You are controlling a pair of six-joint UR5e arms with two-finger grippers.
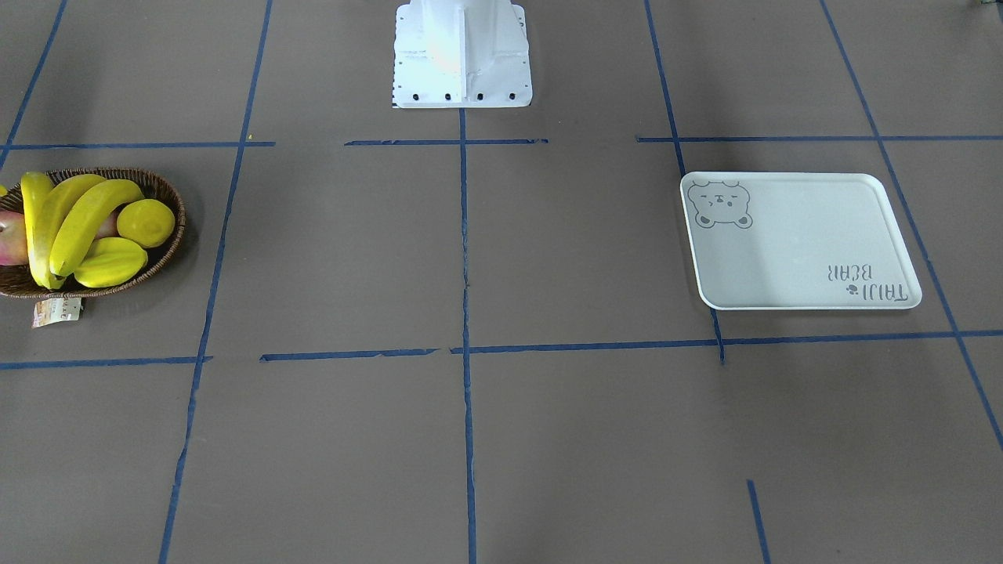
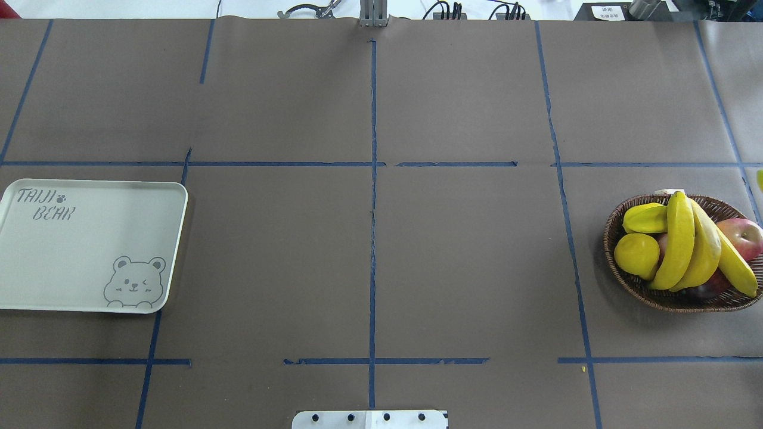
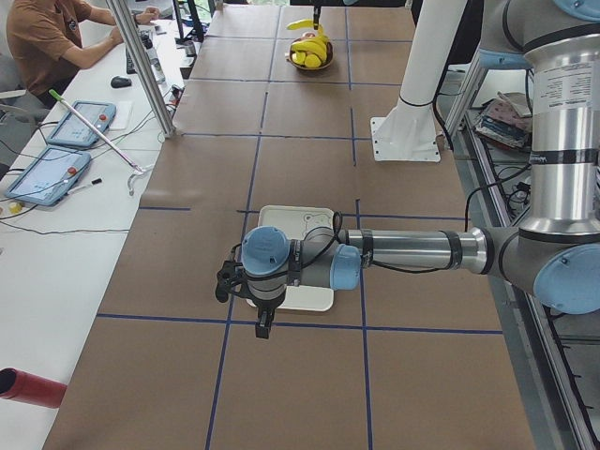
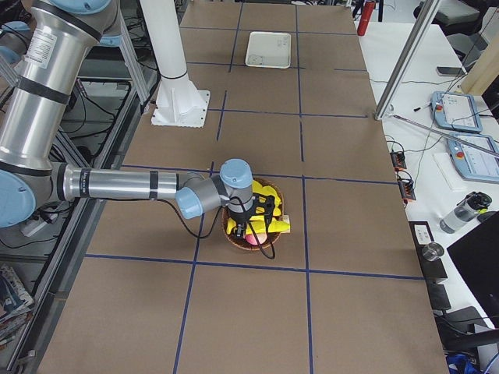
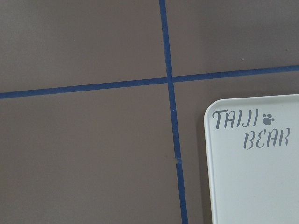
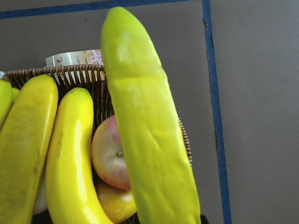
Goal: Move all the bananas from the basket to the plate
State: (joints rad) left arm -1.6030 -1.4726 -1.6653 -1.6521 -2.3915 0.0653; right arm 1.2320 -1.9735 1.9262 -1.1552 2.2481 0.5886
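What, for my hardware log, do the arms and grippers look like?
Left arm and right arm: silver tubes, light-blue joint caps, black bands at the joints. A black cable loops at each wrist. Left gripper and right gripper are black; finer detail is too small.
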